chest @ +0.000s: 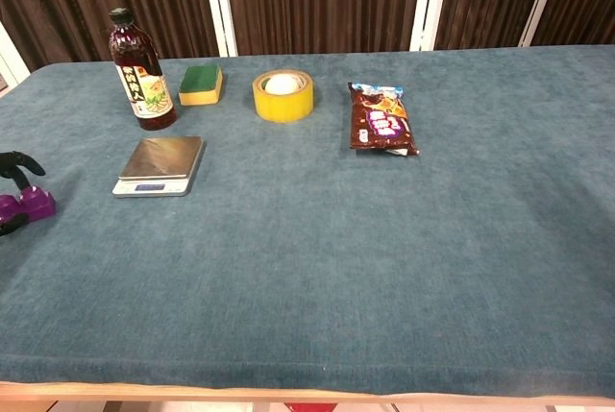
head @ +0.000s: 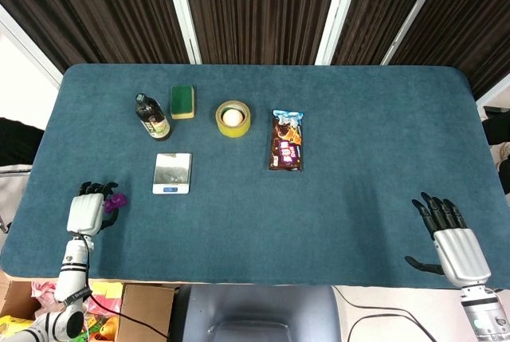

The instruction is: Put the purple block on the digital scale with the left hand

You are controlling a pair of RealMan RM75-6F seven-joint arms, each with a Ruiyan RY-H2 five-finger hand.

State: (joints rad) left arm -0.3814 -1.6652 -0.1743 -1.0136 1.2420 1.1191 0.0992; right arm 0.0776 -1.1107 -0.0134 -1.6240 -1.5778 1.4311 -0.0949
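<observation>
While the small purple plastic block (head: 118, 199) sits on the teal cloth-covered surface (head: 343, 143), a little to the near left of the silver digital scale (head: 172, 173), the left hand (head: 86, 206) is right on it, dark fingers (chest: 17, 164) curled over the top of the block. From the chest view the fingers hook down over its far side, and a dark tip shows just below the block at the frame's edge, but whether the hand has truly closed on it I cannot tell. The block is down on the cloth, not lifted. Over to the far right of the scale, the right hand (head: 453, 238) lies flat at the near edge of the surface, fingers spread and holding nothing. Just behind the scale stands a dark glass bottle with a yellow label (head: 151, 117), with a green and yellow sponge (head: 182, 101) beside it. Right of the sponge sits a yellow tape roll (head: 233, 119), then a brown snack packet (head: 287, 140).
</observation>
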